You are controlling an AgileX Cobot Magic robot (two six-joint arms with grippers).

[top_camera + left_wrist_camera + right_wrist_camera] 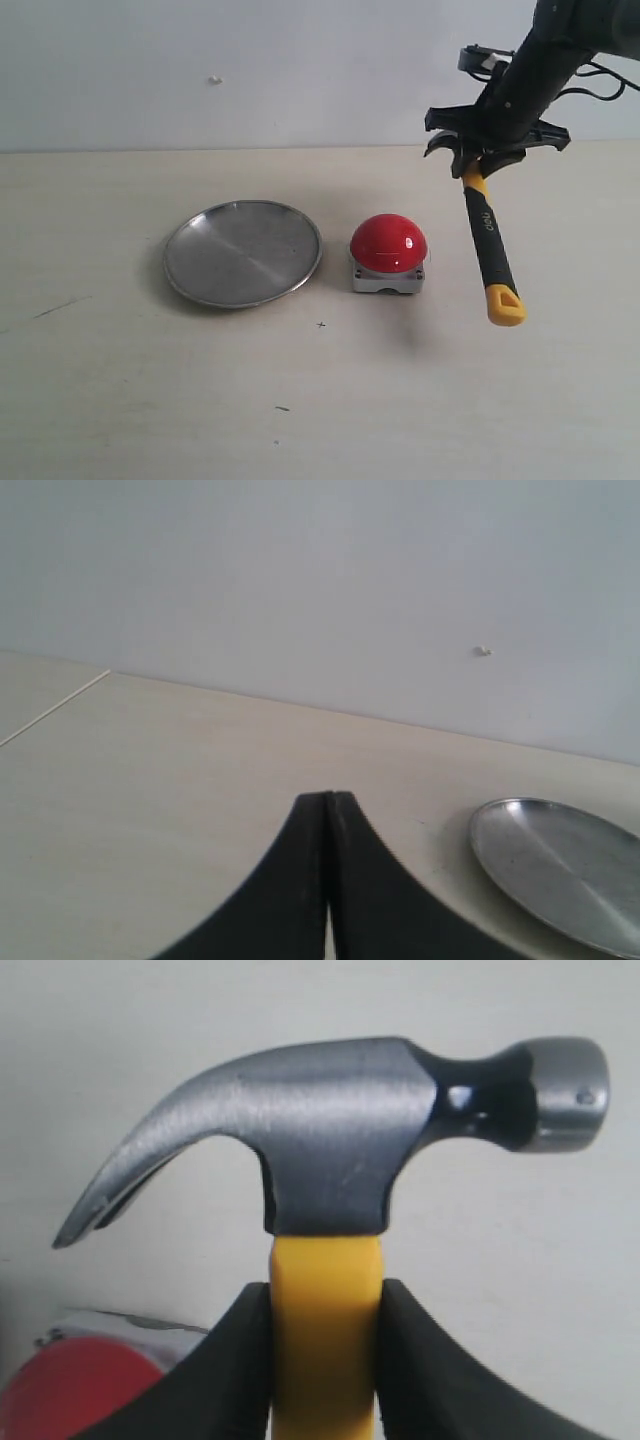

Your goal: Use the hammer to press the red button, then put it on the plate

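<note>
Aloft, hammer [490, 240] hangs near-vertical, head up, yellow end down; right pincer [477, 163] grasping neck; left pincer [328, 805] clenched.

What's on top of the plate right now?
Nothing: the plate shows bare all over. The hammer hangs in the right hand, past the red button. Whatever lies beneath the plate is covered.

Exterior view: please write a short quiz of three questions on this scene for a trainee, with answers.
1. True or false: something lies on the plate.
2. Where does the right gripper hold the hammer? A) the claw B) the yellow neck under the head C) the handle's end
3. Fill in: in the exterior view the red button stands between the plate and the ____.
Key: 1 false; 2 B; 3 hammer.
</note>
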